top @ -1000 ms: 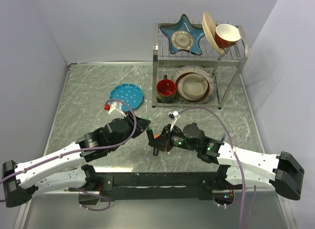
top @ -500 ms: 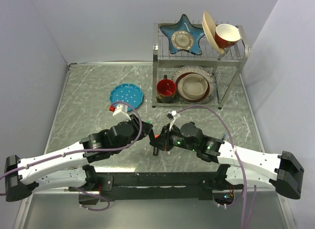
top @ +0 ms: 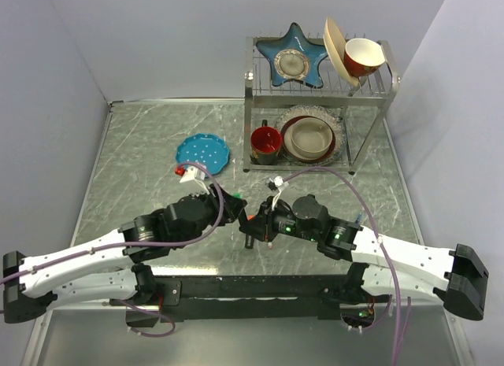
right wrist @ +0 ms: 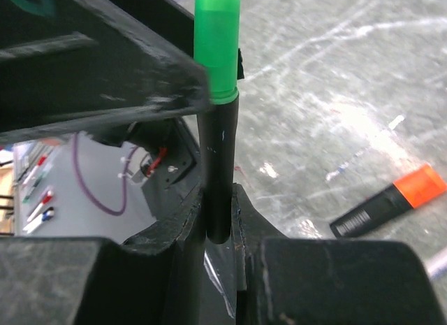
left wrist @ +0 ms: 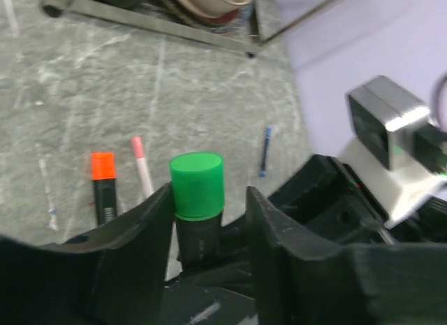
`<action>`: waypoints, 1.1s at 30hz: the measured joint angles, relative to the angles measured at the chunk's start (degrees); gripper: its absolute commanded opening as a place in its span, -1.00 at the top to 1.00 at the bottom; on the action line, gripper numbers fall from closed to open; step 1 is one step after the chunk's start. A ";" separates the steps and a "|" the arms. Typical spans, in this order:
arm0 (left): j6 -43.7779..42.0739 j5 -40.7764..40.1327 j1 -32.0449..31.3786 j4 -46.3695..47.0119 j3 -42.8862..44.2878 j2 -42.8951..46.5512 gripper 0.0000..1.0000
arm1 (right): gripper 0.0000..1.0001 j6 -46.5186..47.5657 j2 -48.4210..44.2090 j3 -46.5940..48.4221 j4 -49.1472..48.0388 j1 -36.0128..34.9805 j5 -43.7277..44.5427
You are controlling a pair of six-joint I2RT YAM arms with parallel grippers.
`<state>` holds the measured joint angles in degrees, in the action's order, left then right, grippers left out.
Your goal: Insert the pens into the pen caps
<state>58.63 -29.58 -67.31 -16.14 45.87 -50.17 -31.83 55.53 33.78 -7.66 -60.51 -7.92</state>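
With the left gripper [left wrist: 209, 199] spread open around the green cap [left wrist: 197, 179], one finger touching and the other just clear, close squarely and push straight down the barrel. Brace with the right gripper [right wrist: 218, 213], clamped on the upright black marker [right wrist: 218, 143] under that cap.

Bright, even overhead light leaves soft shadows and pale glare on the table [top: 142, 146]; the top view is sharp, the wrist views soft, with the left claw [left wrist: 209, 199] dark and blurred up close.
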 measured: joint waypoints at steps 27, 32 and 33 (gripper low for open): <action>-17.79 15.15 -1.38 15.93 -5.49 18.93 -0.51 | 1.00 -2.34 -8.15 -2.19 -14.16 0.00 -17.25; -20.00 17.79 -1.36 16.31 -3.85 15.41 -0.47 | 1.00 -2.40 -8.07 -2.19 -14.21 -0.79 -18.40; -20.31 18.08 -1.38 16.35 -3.72 15.04 -0.47 | 1.00 -2.40 -8.04 -2.19 -14.21 -0.92 -18.53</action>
<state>38.33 -11.51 -68.69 0.21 42.15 -35.14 -34.24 47.48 31.59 -21.87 -61.43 -26.46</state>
